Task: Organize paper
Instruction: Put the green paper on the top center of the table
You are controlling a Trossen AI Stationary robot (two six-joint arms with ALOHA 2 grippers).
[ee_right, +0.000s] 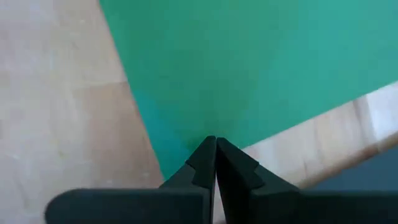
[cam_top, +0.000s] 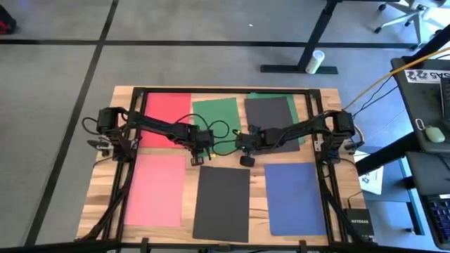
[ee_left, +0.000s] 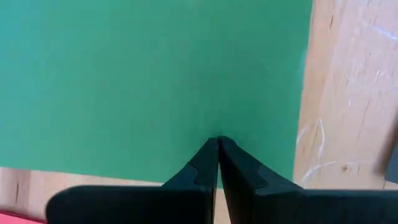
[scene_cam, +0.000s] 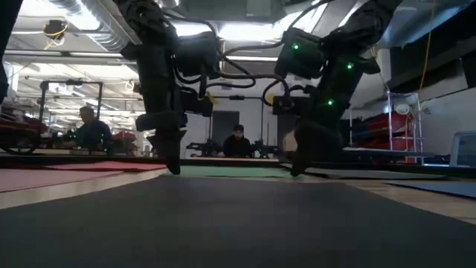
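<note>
The green sheet point(cam_top: 218, 116) lies flat on the wooden counter point(cam_top: 105, 169) in the far row, between the red sheet point(cam_top: 167, 112) and a dark grey sheet point(cam_top: 271, 116) that overlaps a second green sheet showing at its edges; its long axis runs from the far edge toward the near edge, turned slightly off square. In the near row a pink sheet point(cam_top: 156, 188), another dark grey sheet point(cam_top: 223, 202) and a blue sheet point(cam_top: 295, 197) lie side by side, long axes the same way, apart from one another. The left hand point(cam_top: 199, 160) is down at the near left corner of the green sheet, and the right hand point(cam_top: 246, 159) at its near right corner. The left wrist view shows the left hand point(ee_left: 217, 142) with its fingers pressed together, tips on the green paper just inside its edge, bare wood beside it. The right wrist view shows the right hand point(ee_right: 215, 142) closed the same way at the sheet's corner. Whether either pinches the paper or only touches it cannot be told. The low view alone shows both hands reaching down to the counter surface, and people seated in the room beyond.
</note>
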